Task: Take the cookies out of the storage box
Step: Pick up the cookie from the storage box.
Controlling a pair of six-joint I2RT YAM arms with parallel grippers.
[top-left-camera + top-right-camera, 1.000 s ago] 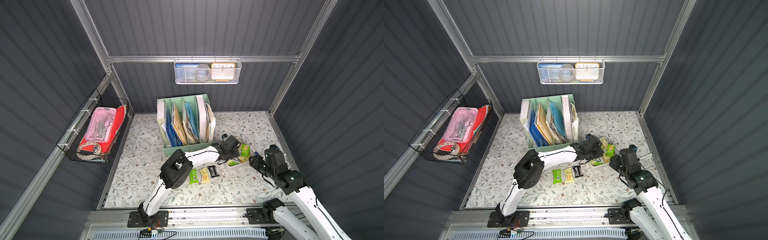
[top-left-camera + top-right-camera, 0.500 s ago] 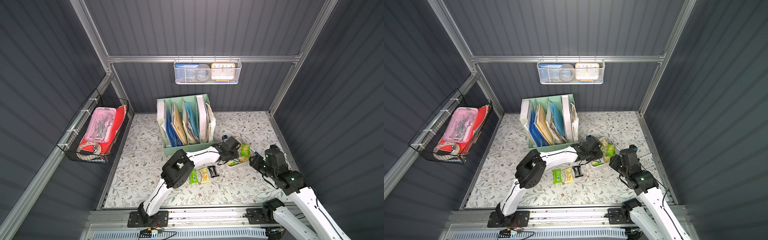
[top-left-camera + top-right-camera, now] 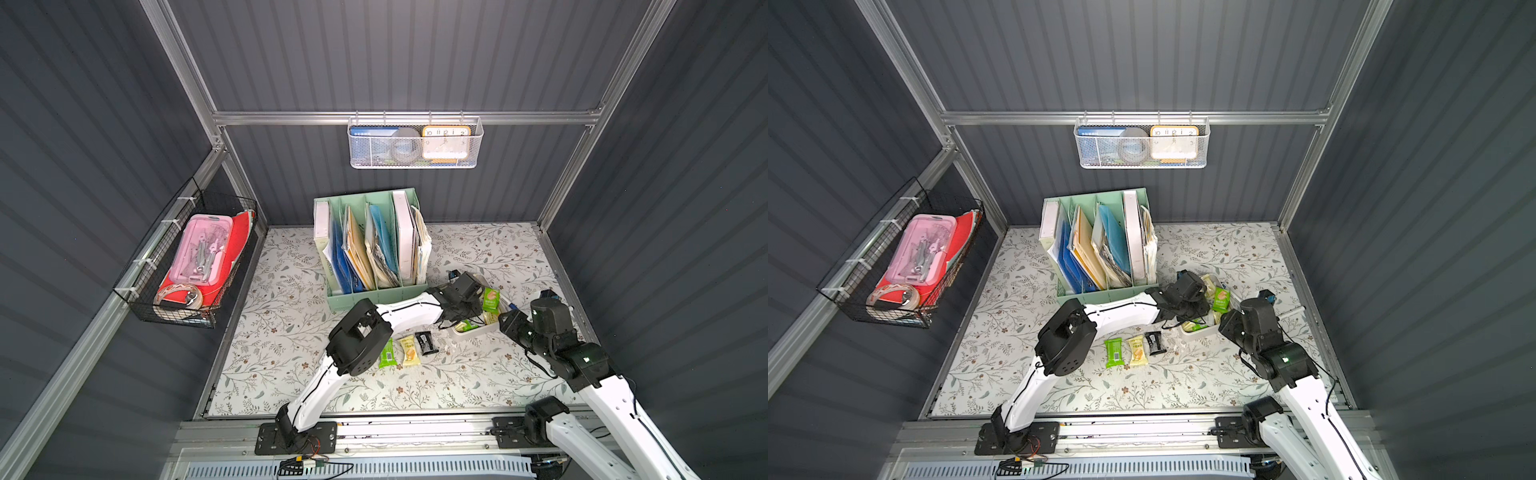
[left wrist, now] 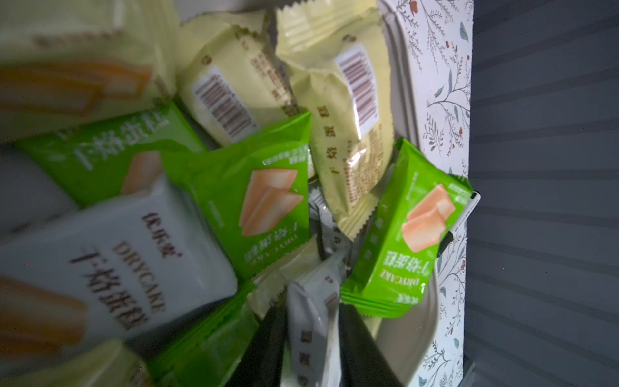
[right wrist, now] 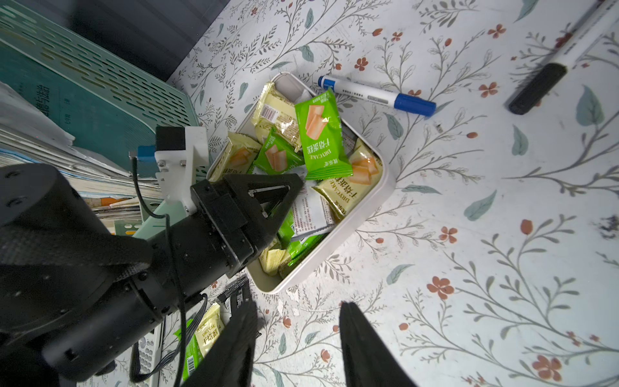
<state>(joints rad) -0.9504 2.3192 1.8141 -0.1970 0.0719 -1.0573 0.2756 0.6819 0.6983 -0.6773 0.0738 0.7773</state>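
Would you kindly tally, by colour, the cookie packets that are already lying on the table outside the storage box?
green packet: 1
pale yellow packet: 1
black packet: 1
Total: 3

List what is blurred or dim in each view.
Left wrist view: dim; the big white packet is blurred, the barcoded yellow ones sharper, the left gripper a dark shape pinching a grey packet. Right wrist view: bright, the box sharp, the right gripper soft and dark. Both top views: evenly lit, sharp.
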